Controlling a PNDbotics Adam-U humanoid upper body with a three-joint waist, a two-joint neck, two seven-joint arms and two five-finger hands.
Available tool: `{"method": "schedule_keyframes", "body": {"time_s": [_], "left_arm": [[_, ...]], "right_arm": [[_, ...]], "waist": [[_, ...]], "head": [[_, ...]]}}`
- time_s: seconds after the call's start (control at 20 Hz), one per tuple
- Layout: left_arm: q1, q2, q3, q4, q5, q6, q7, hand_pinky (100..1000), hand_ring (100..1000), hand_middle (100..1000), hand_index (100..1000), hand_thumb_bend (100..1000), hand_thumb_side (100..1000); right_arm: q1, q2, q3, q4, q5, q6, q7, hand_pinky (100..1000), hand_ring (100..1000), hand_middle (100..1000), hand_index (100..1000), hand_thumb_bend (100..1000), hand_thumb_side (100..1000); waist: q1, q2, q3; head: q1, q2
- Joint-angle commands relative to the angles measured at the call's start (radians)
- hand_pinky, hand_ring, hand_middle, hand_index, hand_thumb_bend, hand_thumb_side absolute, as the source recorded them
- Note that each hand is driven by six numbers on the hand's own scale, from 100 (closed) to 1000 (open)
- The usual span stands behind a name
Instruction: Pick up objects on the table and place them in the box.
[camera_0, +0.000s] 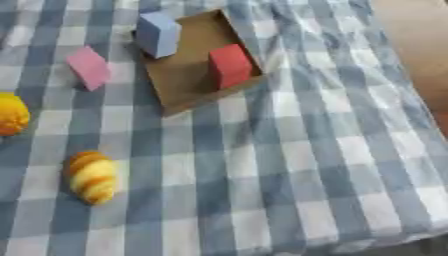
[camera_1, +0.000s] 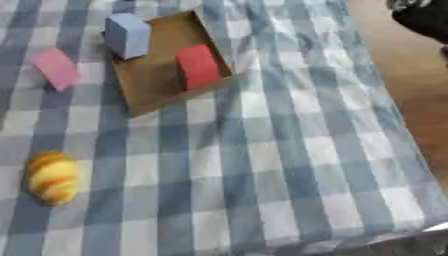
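Shallow brown box (camera_0: 179, 75) near the checked tablecloth's (camera_0: 289, 165) far edge, holding a red block (camera_0: 230, 65) and a blue block (camera_0: 158, 34). Pink block (camera_0: 88, 67) just beside its left wall; striped yellow-orange object (camera_0: 92, 176) and orange object (camera_0: 12, 115) lie nearer, at the left edge. A dark shape (camera_1: 423, 17) at the far right corner may be the right hand; finger state cannot be told.

The round orange-yellow object (camera_0: 12, 115) is cut by the left edge in the left eye view, so its shape stays unclear. A black shape (camera_1: 423, 19) at the top right corner of the right eye view is also cut, too blurred to identify.
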Motion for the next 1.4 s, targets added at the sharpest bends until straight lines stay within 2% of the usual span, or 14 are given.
{"method": "schedule_keyframes", "body": {"time_s": [0.05, 0.3, 0.55, 1.05, 1.2, 1.4], "left_arm": [[0.011, 0.04, 0.004, -0.015, -0.013, 0.036, -0.016, 889, 781, 733, 872, 575, 478], [0.018, 0.063, 0.006, -0.015, -0.035, 0.155, -0.142, 908, 817, 770, 905, 567, 462], [-0.027, 0.097, 0.025, -0.015, -0.004, 0.255, -0.223, 922, 835, 789, 913, 569, 411], [-0.119, 0.144, 0.01, -0.015, -0.013, 0.315, -0.341, 930, 854, 796, 888, 588, 332], [-0.185, 0.165, -0.017, -0.015, -0.041, 0.343, -0.412, 931, 857, 791, 884, 595, 328], [-0.302, 0.188, -0.069, -0.015, -0.088, 0.398, -0.555, 942, 873, 803, 885, 625, 336]], "right_arm": [[-0.005, -0.008, -0.021, -0.014, 0.006, -0.002, -0.017, 734, 755, 743, 781, 100, 476], [-0.014, 0.012, -0.013, -0.014, 0.001, 0.012, 0.004, 736, 748, 731, 773, 100, 478], [-0.03, 0.03, -0.011, -0.014, -0.027, 0.026, 0.033, 736, 743, 725, 772, 100, 491], [-0.037, 0.06, -0.017, -0.014, -0.055, 0.045, 0.062, 733, 732, 709, 771, 100, 498], [-0.045, 0.066, -0.014, -0.014, -0.062, 0.051, 0.072, 734, 731, 708, 770, 100, 500], [-0.056, 0.069, -0.011, -0.014, -0.071, 0.058, 0.083, 733, 728, 705, 769, 100, 498]], "waist": [[0.003, -0.024, 0.001], [0.007, -0.03, 0.015], [0.006, -0.042, 0.022], [0.001, -0.04, 0.024], [0.001, -0.039, 0.022], [0.002, -0.037, 0.017]], "head": [[-0.001, 0.003], [-0.004, 0.01], [0.032, 0.022], [0.049, 0.012], [0.057, 0.013], [0.064, 0.016]]}}
